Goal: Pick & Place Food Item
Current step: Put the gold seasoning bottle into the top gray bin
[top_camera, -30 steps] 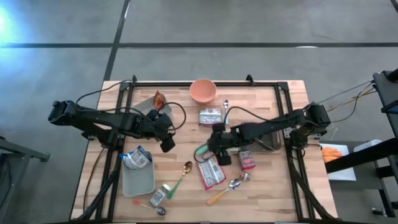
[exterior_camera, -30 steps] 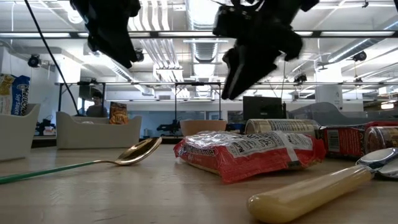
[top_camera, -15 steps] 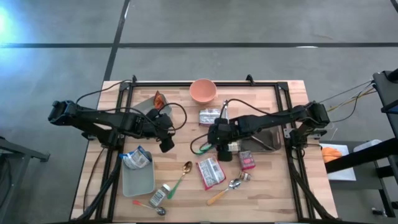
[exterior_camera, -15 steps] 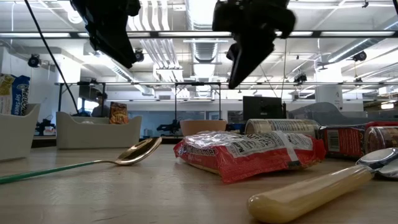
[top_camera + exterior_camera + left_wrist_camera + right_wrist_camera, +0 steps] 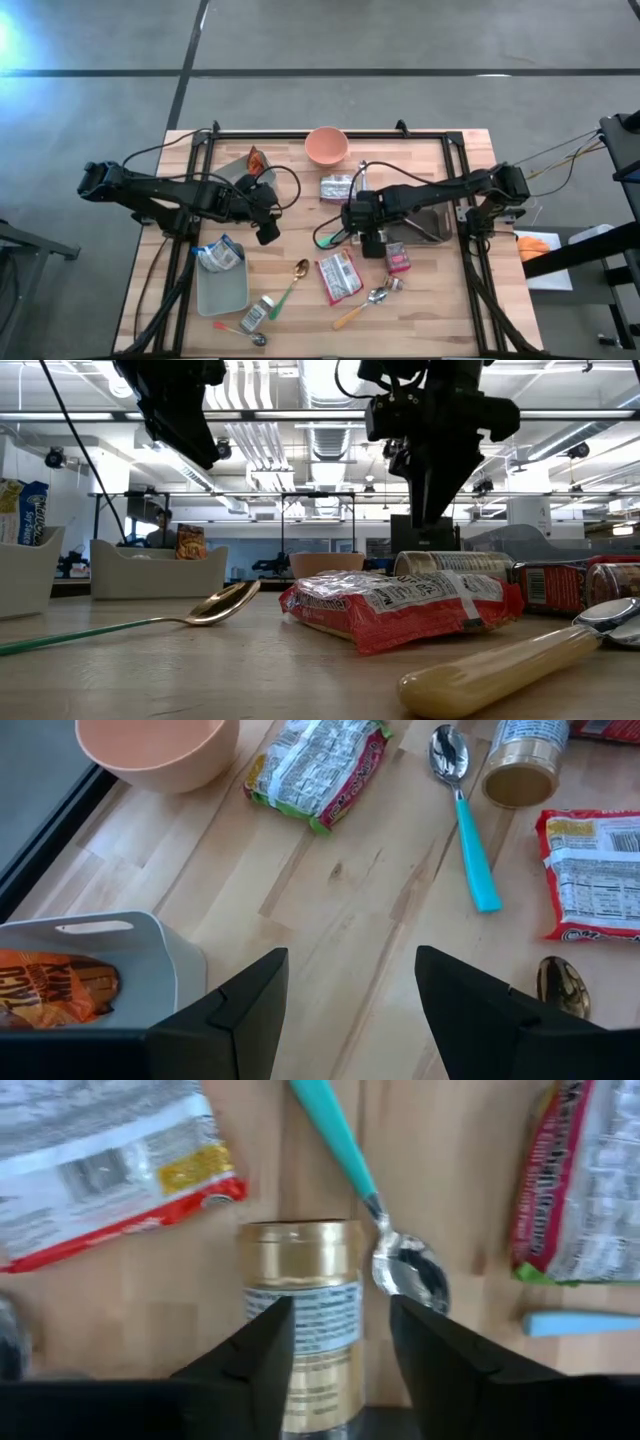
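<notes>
Wooden planks [image 5: 430, 290] form the work surface, which is framed by black rails. At its near edge a cream-handled spoon [image 5: 352, 312] is seen, with a red noodle packet [image 5: 339, 276] just behind it and a gold spoon on a green handle [image 5: 292, 282] to the left. A grey tray [image 5: 222, 292] holding a snack bag sits near the left corner.

Farther in, the right gripper [image 5: 371, 240] is held low over mid-table, pointing nearly straight down, its arm stretched in from the right. Its fingers [image 5: 262, 1342] stand apart above a gold-lidded can [image 5: 302, 1305], with no grip made. The can lies on its side, its long axis in line with the fingers and its lid facing away from the gripper. A teal-handled spoon [image 5: 375, 1205] lies just beside the lid.

The left gripper [image 5: 268, 231] hangs left of centre with its fingers apart and nothing between them.

Beyond, a green-edged packet [image 5: 338, 187] and a pink bowl [image 5: 326, 145] are set toward the far rail.
</notes>
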{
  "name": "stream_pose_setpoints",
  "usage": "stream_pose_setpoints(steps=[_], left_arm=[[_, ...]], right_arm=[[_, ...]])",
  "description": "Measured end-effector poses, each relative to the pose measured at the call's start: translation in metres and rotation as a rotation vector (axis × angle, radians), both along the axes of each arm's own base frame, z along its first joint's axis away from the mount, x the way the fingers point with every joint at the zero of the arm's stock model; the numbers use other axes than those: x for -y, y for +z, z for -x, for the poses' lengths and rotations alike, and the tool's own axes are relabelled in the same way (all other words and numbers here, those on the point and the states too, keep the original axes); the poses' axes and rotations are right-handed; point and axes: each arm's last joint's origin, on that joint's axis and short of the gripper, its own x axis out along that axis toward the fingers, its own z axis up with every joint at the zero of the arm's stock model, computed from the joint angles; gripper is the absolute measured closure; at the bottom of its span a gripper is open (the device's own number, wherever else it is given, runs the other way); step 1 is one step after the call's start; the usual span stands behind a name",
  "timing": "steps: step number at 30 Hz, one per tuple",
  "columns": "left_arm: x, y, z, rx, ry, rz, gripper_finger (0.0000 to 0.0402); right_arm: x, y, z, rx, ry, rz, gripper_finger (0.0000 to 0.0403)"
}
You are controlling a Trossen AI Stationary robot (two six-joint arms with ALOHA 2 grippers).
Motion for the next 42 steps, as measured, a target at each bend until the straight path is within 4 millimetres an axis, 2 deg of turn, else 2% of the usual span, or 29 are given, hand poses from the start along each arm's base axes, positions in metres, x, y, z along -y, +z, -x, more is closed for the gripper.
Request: stream_pose_setpoints(steps=[9,17,30,37,39,42], left_arm=[[0.0,0.0,0.0,0.001,0.003,-0.005,0.0179],[0.0,0.0,0.0,0.001,0.003,-0.005,0.0179],[0.0,0.0,0.0,0.001,0.004,-0.005,0.0179],[0.0,0.0,0.0,0.001,0.004,-0.005,0.0179],[0.0,0.0,0.0,0.001,0.004,-0.004,0.0179],[0.0,0.0,0.0,0.001,0.004,-0.004,0.0179]], right_arm=[[-0.001,-0.005,0.003,-0.024,-0.003,-0.018,0.0107],[0.001,-0.028,0.017,-0.111,-0.02,-0.014,0.0046],[0.002,-0.064,0.033,-0.14,-0.077,0.004,0.0039],[0.003,-0.07,0.038,-0.151,-0.071,0.011,0.004],[0.003,-0.071,0.038,-0.15,-0.071,0.015,0.0048],[0.004,-0.07,0.037,-0.146,-0.073,0.032,0.0085]])
